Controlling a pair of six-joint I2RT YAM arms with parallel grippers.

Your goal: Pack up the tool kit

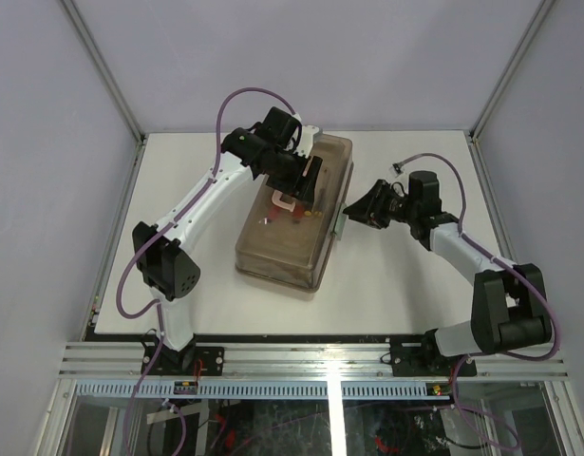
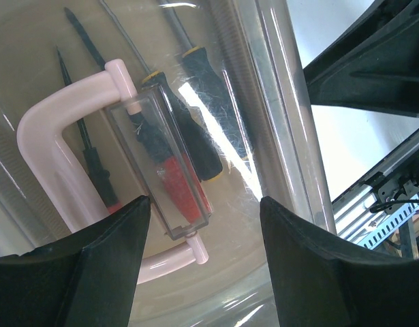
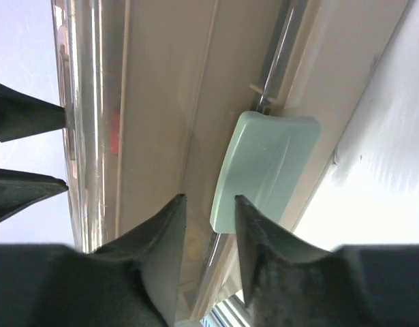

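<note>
The tool kit [image 1: 282, 249], a translucent tan box with its lid down, lies in the middle of the table. My left gripper [image 1: 310, 186] hovers open over the lid, beside the pink handle [image 2: 45, 136]. Its jaws [image 2: 206, 211] hold nothing. Through the lid I see screwdrivers, one with a red grip [image 2: 178, 185]. My right gripper [image 1: 354, 211] is at the box's right side. It stands open and narrow [image 3: 209, 197] at the pale green latch [image 3: 267, 167]. The latch's lower edge sits in the gap, and the left finger is apart from it.
White table [image 1: 405, 275] surrounds the box, with metal frame posts at its corners. The right arm's dark fingers [image 2: 373, 61] show in the left wrist view. The left arm's fingers [image 3: 25, 116] show in the right wrist view.
</note>
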